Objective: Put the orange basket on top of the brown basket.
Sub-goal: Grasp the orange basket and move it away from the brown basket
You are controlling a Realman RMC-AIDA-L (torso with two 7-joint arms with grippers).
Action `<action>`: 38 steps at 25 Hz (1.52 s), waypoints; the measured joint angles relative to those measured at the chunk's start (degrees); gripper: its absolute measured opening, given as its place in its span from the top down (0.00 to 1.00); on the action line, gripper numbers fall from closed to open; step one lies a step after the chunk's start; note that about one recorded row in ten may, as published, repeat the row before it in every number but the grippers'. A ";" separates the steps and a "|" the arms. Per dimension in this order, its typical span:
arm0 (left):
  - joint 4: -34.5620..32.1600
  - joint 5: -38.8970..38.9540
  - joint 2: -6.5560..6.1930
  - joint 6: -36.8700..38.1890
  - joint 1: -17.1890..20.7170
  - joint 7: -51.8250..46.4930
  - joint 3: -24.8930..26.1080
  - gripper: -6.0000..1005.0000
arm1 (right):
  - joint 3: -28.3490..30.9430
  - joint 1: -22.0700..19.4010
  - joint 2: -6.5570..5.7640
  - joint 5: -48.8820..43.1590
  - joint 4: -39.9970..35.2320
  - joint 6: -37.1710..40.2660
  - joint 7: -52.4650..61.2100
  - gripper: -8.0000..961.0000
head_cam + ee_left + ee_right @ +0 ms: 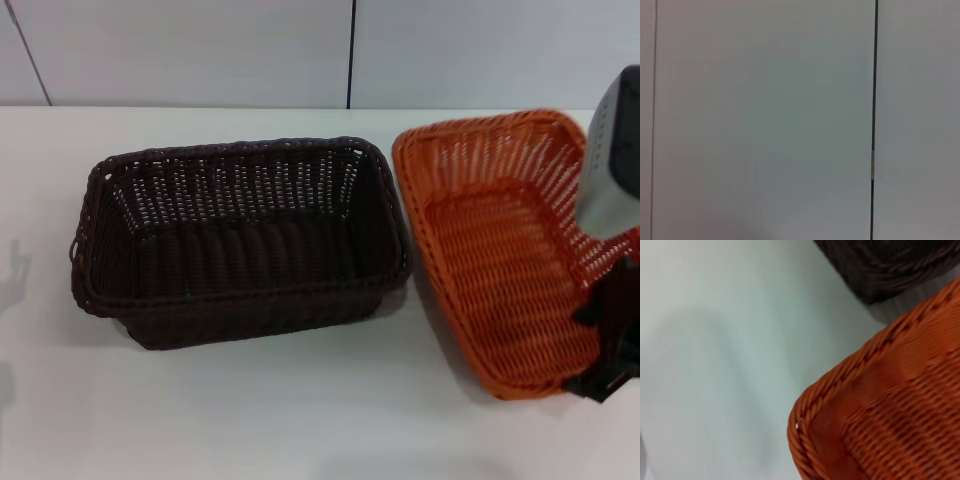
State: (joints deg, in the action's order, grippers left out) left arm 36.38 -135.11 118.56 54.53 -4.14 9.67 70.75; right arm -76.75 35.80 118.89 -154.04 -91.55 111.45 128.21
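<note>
The brown basket [240,240] stands upright on the white table, left of centre in the head view. The orange basket [500,250] is just to its right, tilted with its right side raised and its opening turned toward the brown basket. My right gripper [607,340] is at the orange basket's near right rim, open. The right wrist view shows a corner of the orange basket [890,410] close up and a corner of the brown basket [890,265] beyond it. My left gripper is out of view; its wrist view shows only a wall.
The white table [300,420] stretches in front of and left of the baskets. A pale panelled wall [200,50] with a dark seam [351,50] rises behind the table's far edge. The left wrist view shows that wall [765,120].
</note>
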 joint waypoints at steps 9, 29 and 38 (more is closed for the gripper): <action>-0.35 0.18 -0.03 -0.22 0.05 0.00 0.00 0.17 | -2.70 -0.98 0.18 0.11 -0.02 -1.23 2.69 0.17; -0.62 0.10 -0.09 -0.65 0.44 0.00 -0.04 0.17 | -4.92 -1.07 0.12 0.94 3.00 -4.66 3.61 0.17; -0.62 -0.10 -0.20 -0.65 0.59 0.00 -0.09 0.18 | -8.99 -1.82 0.16 -2.24 5.82 -8.90 4.20 0.17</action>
State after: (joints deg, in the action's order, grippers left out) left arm 35.77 -135.21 118.36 53.87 -3.55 9.67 70.66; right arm -85.75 33.98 119.05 -156.28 -85.73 102.55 132.41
